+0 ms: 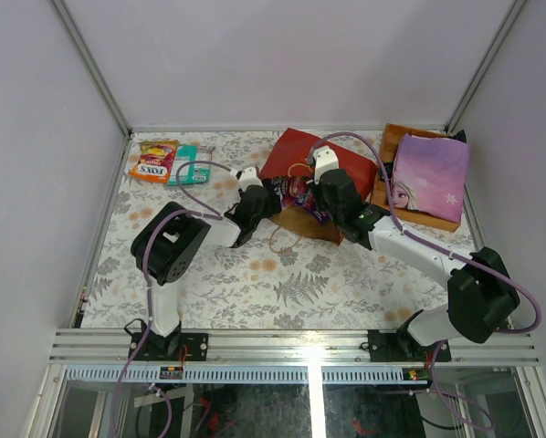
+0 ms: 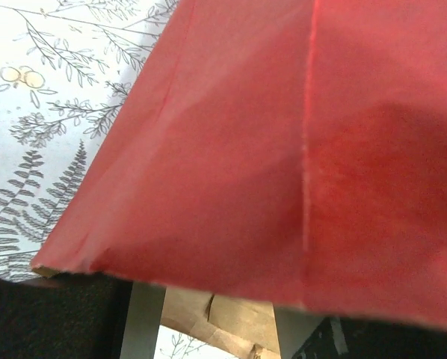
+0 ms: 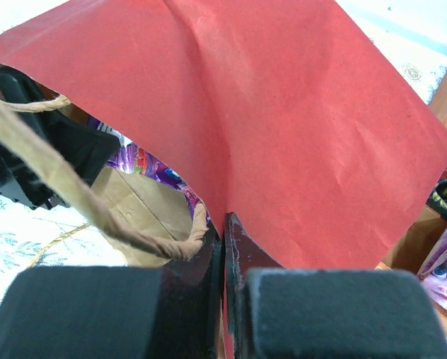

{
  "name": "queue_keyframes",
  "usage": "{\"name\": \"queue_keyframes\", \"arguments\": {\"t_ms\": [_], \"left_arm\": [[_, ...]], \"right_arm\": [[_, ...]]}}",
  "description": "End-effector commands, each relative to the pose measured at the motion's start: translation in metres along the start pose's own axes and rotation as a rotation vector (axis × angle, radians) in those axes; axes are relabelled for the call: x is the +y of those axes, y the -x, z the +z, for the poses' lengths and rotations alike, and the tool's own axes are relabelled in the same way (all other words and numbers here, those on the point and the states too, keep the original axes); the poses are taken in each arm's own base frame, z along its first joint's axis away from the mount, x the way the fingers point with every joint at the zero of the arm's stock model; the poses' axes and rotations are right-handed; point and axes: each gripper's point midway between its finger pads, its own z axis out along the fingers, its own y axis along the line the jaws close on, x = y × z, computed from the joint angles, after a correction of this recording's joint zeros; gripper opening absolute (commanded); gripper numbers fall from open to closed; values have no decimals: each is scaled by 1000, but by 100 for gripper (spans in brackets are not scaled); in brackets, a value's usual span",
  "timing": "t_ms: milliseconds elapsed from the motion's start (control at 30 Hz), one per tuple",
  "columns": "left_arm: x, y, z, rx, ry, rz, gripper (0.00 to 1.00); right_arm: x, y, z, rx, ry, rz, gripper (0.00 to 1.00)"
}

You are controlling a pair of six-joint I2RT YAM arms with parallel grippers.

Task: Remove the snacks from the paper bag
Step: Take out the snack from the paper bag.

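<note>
The paper bag lies on its side, red outside up, its brown mouth facing the arms. My right gripper is shut on the upper edge of the mouth and holds the red sheet raised. A purple snack packet shows inside the mouth. My left gripper reaches in beside it. Its fingers stand apart, but red paper hides the tips, and a grip does not show. An orange FOX'S packet and a teal pack lie at the far left.
A wooden tray at the back right holds a lilac snowflake bag, close to the right arm. One twisted loop handle hangs across the mouth; another lies on the floral cloth. Walls enclose the table.
</note>
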Motion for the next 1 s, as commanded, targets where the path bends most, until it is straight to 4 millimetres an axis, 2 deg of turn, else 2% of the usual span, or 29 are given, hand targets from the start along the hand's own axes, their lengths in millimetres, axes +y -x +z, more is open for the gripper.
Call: {"name": "queue_keyframes", "arguments": {"t_ms": [0, 100, 167, 367, 600, 967], "left_arm": [[-18, 9, 11, -32, -54, -34, 49], [-17, 11, 14, -27, -31, -41, 46], [-17, 11, 17, -21, -19, -40, 39], [-16, 9, 18, -2, -29, -60, 1], [-23, 19, -1, -13, -77, -66, 0], [-32, 12, -74, 28, -230, -162, 0]], "right_arm": [[7, 23, -5, -72, 45, 55, 0], [7, 24, -6, -73, 48, 56, 0], [7, 24, -6, -74, 48, 56, 0], [7, 25, -7, -76, 51, 59, 0], [7, 26, -8, -80, 53, 61, 0], [11, 31, -9, -93, 73, 84, 0]]}}
